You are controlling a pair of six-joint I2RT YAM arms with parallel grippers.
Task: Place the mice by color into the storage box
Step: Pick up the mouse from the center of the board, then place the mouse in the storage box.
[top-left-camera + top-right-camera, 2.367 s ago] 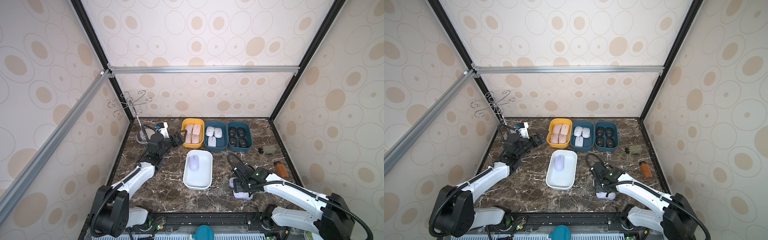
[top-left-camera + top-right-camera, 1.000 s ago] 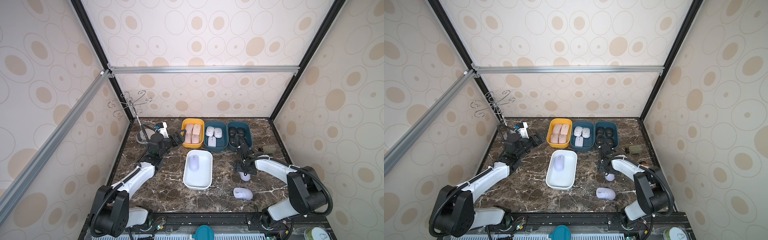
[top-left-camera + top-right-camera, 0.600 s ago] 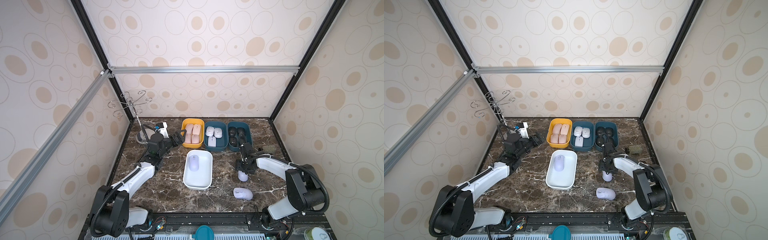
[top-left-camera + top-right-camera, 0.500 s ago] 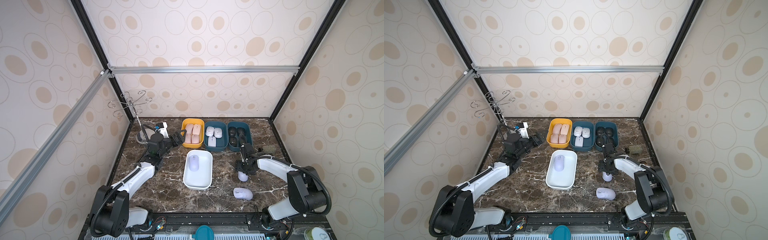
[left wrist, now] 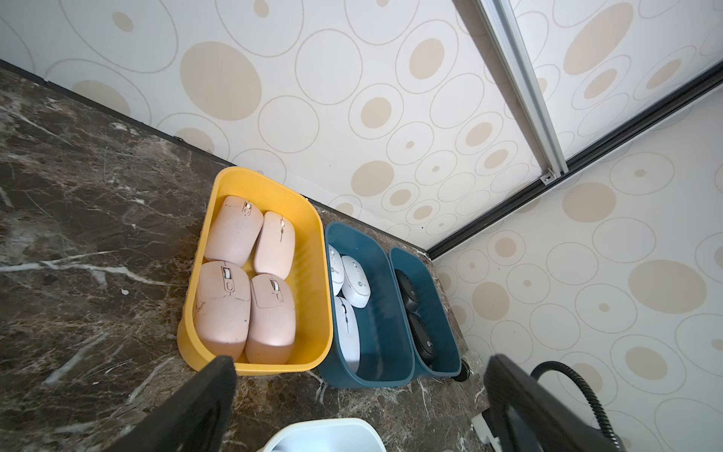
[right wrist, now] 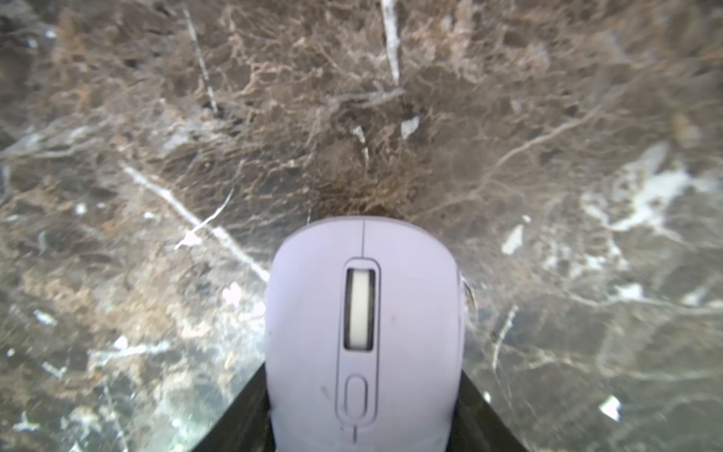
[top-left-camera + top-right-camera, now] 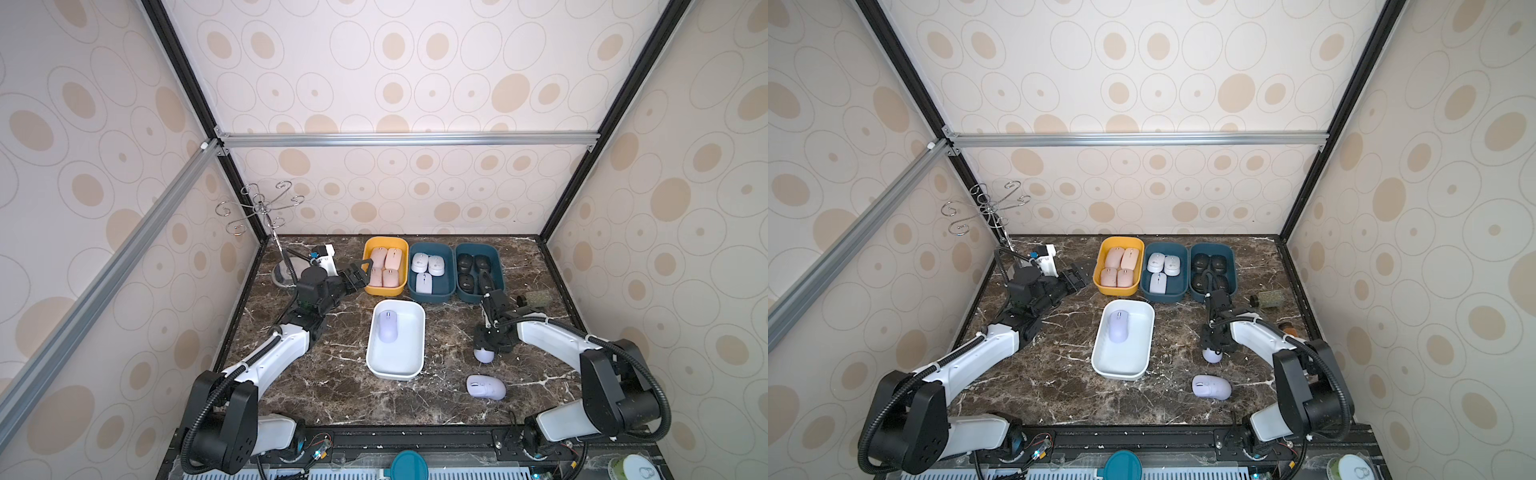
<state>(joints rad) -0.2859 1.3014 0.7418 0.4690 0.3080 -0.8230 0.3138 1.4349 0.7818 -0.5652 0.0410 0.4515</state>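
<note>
My right gripper [image 7: 484, 352] [image 6: 365, 415] is shut on a lavender mouse [image 7: 484, 355] [image 7: 1212, 356] [image 6: 364, 332] that sits on the marble right of the white tray [image 7: 395, 374]; black fingers press both its sides. A second lavender mouse [image 7: 485, 387] lies nearer the front. A third [image 7: 388, 326] lies in the tray. At the back, the yellow box [image 7: 384, 292] holds pink mice [image 5: 250, 274], one teal box [image 7: 430, 296] white mice and the other teal box [image 7: 478, 296] black ones. My left gripper [image 7: 359, 270] [image 5: 360, 364] hangs open beside the yellow box.
A wire hook stand [image 7: 262, 208] rises in the back left corner. A small greenish block [image 7: 536, 298] and a brown bottle [image 7: 1287, 330] lie along the right wall. Walls close in three sides of the table.
My right arm left the front lavender mouse, swung back to the one near the teal boxes, dropped over it and closed its jaws on it. The left arm has not moved.
</note>
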